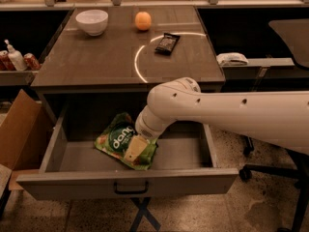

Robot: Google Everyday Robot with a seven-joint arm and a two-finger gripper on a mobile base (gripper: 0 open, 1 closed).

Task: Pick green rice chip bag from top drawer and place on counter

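The top drawer [130, 181] sits pulled out along the bottom of the frame, with its dark handle [130, 187] facing me. It is open wide so the arm can get inside from above. The green rice chip bag [115, 138] lies flat on the drawer floor, a bit left of the middle of the frame, with its round "dang" logo facing up.

The big white arm [231, 112] comes in from the right side and bends down into the drawer. At its end the gripper [135, 151] rests on the right side of the bag. It points down because a flat bag has to be taken from the top. I cannot tell whether the gripper has hold of the bag or is only touching it.

Above the drawer is the counter [96, 62], where the bag should end up. A thin white circle line [136, 64] is drawn on it. A small black wrapper [167, 43] lies by that line. A white bowl [91, 21] and an orange [143, 20] sit near the top edge. The bag is not lifted yet, so I think this is the grabbing step. The near edge of the counter looks like an easy spot to set it down.
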